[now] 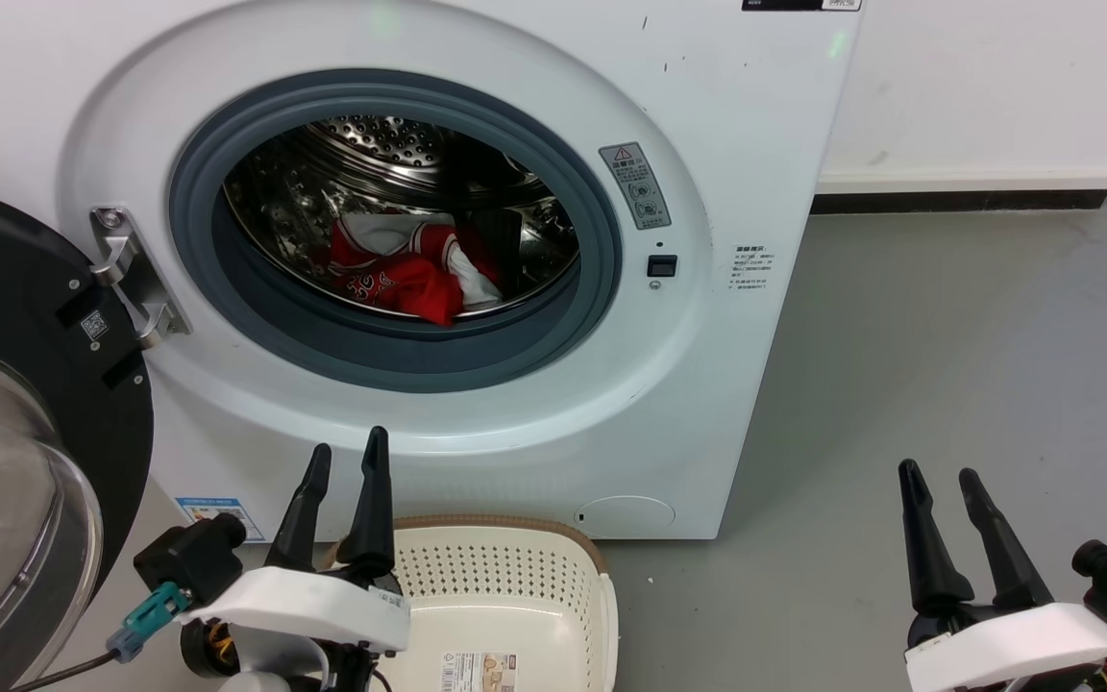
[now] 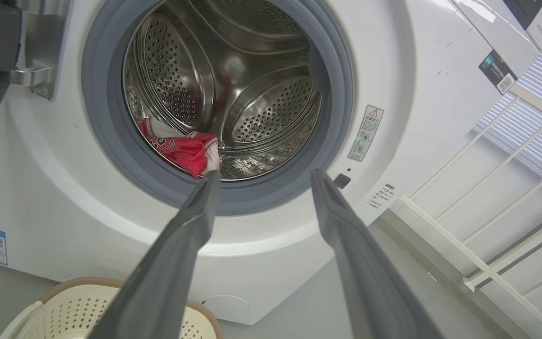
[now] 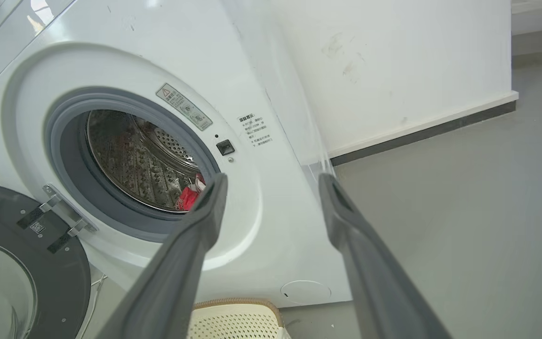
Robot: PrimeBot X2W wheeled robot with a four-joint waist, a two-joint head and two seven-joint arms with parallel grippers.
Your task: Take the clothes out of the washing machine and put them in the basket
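Red jersey (image 1: 400,274) is bunched low at the front of the steel drum (image 1: 390,144), just behind the grey door seal (image 1: 600,259) of the washing machine (image 1: 765,115). None of it hangs over the lip. Door (image 1: 15,288) stands open to the left.

The heap runs roughly side to side along the drum floor. How deep it reaches is hard to judge, probably not far.

Basket (image 1: 496,567) sits on the floor (image 1: 947,336) directly below the porthole. What shows of its inside holds no clothes.

Left gripper (image 1: 350,440) is spread and empty, over the basket's left rim. The jersey lies up and ahead of it, a touch to its right. Right gripper (image 1: 939,469) is likewise spread and empty, well off to the right over the floor.

Left arm is clearly nearer. The reach would go forward and up through the porthole, then down onto the heap.
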